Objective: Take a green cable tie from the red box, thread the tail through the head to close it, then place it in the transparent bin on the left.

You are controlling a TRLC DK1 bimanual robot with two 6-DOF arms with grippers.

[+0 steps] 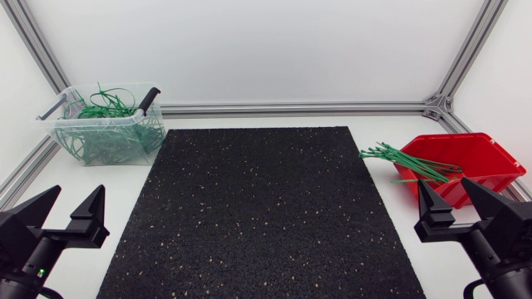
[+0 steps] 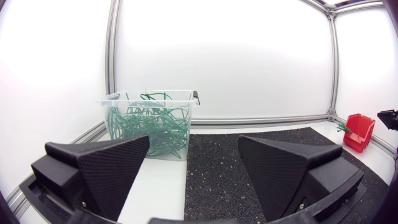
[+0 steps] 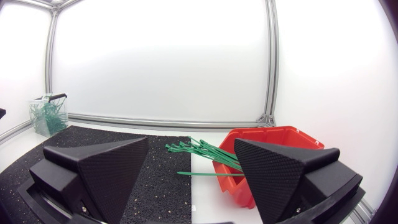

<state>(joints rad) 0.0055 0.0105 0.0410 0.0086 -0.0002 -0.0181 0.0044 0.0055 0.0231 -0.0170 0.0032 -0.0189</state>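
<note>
- 2 claws are in view, each with its fingers spread wide apart and nothing between them.
- The left claw (image 1: 77,189) sits over the white desk (image 1: 125,184) at the near left corner, just beside the left edge of the black speckled mat (image 1: 249,216).
- The right claw (image 1: 443,183) sits at the near right corner, just in front of the red box (image 1: 482,158).
- A bundle of straight green cable ties (image 1: 407,159) lies in the red box. Their ends stick out over its open left side, above the desk and the mat's right edge.
- In the right wrist view, the right claw (image 3: 191,142) has the red box (image 3: 273,132) ahead of it, and the green cable ties (image 3: 199,149) fan out of it towards the mat (image 3: 81,140).
- The transparent bin (image 1: 125,122) stands at the far left corner of the desk, touching the mat's far left corner. It holds a tangle of looped green ties (image 1: 104,104), some rising above its rim.
- The bin has 1 black handle (image 1: 148,98) on its right end and 1 grey handle (image 1: 51,105) on its left end.
- In the left wrist view, the left claw (image 2: 193,140) points at the transparent bin (image 2: 149,96) with its looped green ties (image 2: 149,124) ahead. The red box (image 2: 359,132) shows small, well apart across the mat (image 2: 217,168).
- An aluminium rail (image 1: 291,108) runs along the far side of the desk.
</note>
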